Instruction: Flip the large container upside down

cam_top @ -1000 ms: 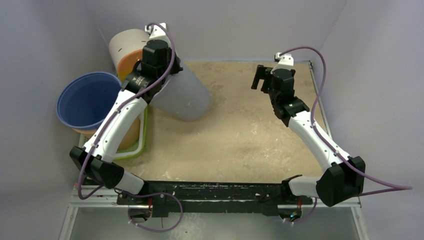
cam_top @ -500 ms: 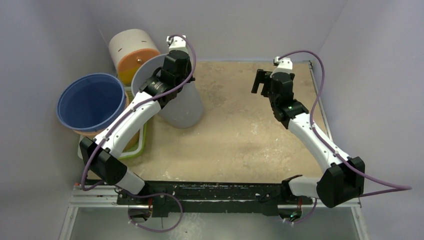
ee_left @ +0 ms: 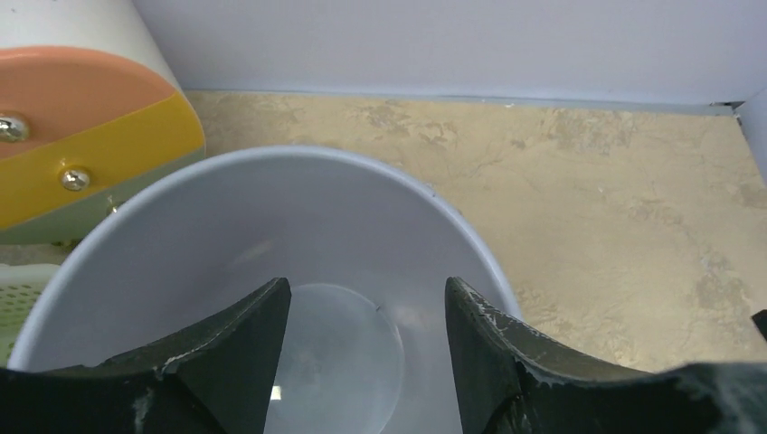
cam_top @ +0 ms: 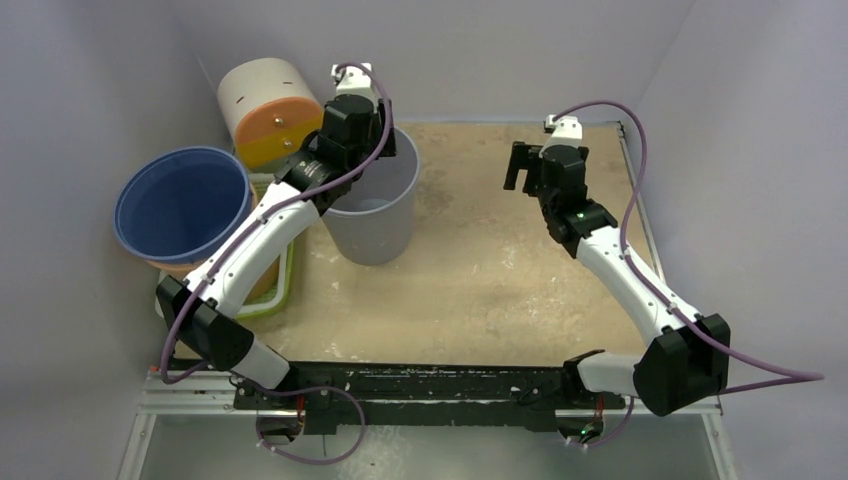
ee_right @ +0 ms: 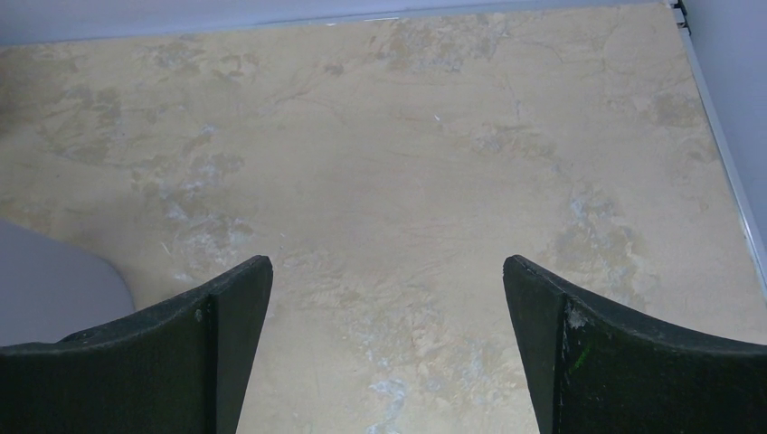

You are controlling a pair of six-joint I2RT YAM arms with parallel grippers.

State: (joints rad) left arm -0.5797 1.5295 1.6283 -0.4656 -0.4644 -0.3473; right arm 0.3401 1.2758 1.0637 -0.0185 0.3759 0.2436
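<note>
The large container point(cam_top: 372, 228) is a pale grey bucket standing upright on the tan table, mouth up, at the back left. My left gripper point(cam_top: 386, 148) hovers over the far side of its rim, open. In the left wrist view its fingers point(ee_left: 258, 348) frame the bucket's inside point(ee_left: 317, 208), touching nothing, and the round bottom shows between them. My right gripper point(cam_top: 517, 165) hangs open above the bare table at the back right, apart from the bucket. Only a grey sliver of the container point(ee_right: 45, 285) shows at the left of the right wrist view.
A blue bucket point(cam_top: 180, 200) sits left of the table over a green basket point(cam_top: 287, 285). A white, orange and yellow drum point(cam_top: 265, 105) lies tipped behind the grey bucket, close to it point(ee_left: 81, 117). Walls close in the back and sides.
The grey bucket swung from tipped over, held in my left gripper, to standing upright with its mouth up. The left gripper let go and opened. The right arm barely moved.
</note>
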